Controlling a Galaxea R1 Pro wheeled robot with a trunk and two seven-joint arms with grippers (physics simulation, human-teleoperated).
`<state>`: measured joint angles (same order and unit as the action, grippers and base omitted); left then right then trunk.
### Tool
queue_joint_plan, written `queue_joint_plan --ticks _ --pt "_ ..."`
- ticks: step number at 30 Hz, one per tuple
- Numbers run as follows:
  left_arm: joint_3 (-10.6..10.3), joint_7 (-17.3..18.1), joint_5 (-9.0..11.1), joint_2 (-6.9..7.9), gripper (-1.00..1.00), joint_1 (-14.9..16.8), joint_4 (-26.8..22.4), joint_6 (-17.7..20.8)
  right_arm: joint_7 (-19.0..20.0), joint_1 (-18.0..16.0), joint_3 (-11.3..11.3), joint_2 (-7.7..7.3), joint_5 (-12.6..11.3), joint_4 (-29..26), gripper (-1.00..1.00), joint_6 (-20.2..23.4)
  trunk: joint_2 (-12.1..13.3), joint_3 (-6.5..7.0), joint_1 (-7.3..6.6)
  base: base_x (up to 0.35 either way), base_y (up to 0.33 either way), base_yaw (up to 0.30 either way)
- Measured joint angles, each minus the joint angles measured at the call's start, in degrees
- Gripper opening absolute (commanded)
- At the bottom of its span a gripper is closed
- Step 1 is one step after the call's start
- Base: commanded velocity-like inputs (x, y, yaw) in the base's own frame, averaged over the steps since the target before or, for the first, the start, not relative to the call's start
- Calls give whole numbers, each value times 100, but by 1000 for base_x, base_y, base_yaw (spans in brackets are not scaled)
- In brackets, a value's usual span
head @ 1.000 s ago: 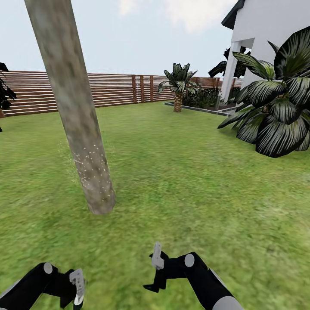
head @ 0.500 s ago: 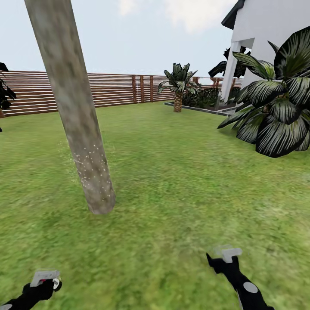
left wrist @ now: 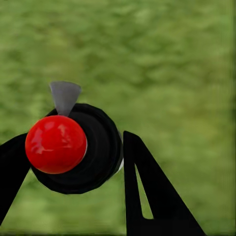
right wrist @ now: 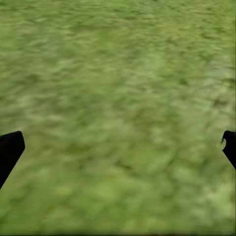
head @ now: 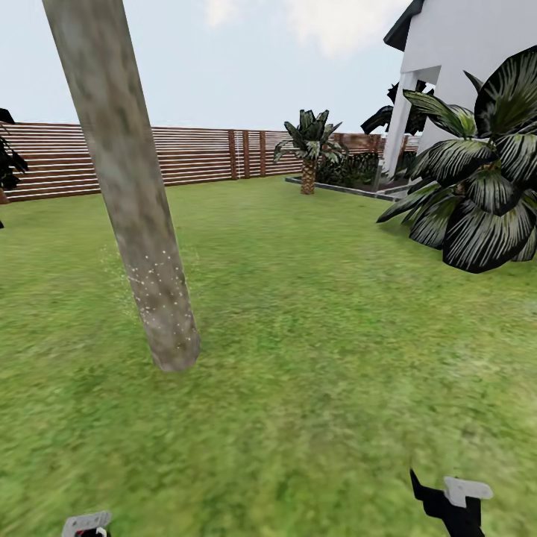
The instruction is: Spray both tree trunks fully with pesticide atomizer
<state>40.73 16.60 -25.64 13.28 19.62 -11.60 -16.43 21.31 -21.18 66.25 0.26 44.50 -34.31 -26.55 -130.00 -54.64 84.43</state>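
Green grass [right wrist: 118, 73] is being faced by both tools, and that is where the trouble is likely lying. The sprayer [left wrist: 96, 147], a dark round body with a red knob and a grey spout, is being clenched between the fingers of the left tool [left wrist: 73, 164]. Its spout is being aimed at the lawn beyond that tool rather than at the tree trunk [head: 127, 194], which is standing well ahead of the left tool and above it. If the trigger is being pressed from this pose, the pesticide is probably being wasted on the ground.

White speckles [head: 156, 291] are being shown in one low band of the bark, so much of the trunk is being judged uncovered. The grip is being taken on a rounded body, so a slip or a twist is possible while the arm is being raised.

The right tool [right wrist: 118, 147] is being held released, fingers wide apart, with nothing but grass between them.
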Motion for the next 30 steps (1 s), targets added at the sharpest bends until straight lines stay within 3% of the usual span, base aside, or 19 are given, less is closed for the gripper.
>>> queue_joint_plan --ticks 30 --pt "6 -1 -5 7 -100 -13 6 -9 -21 43 11 0 -28 302 100 10 0 0 0 0 0 -261"
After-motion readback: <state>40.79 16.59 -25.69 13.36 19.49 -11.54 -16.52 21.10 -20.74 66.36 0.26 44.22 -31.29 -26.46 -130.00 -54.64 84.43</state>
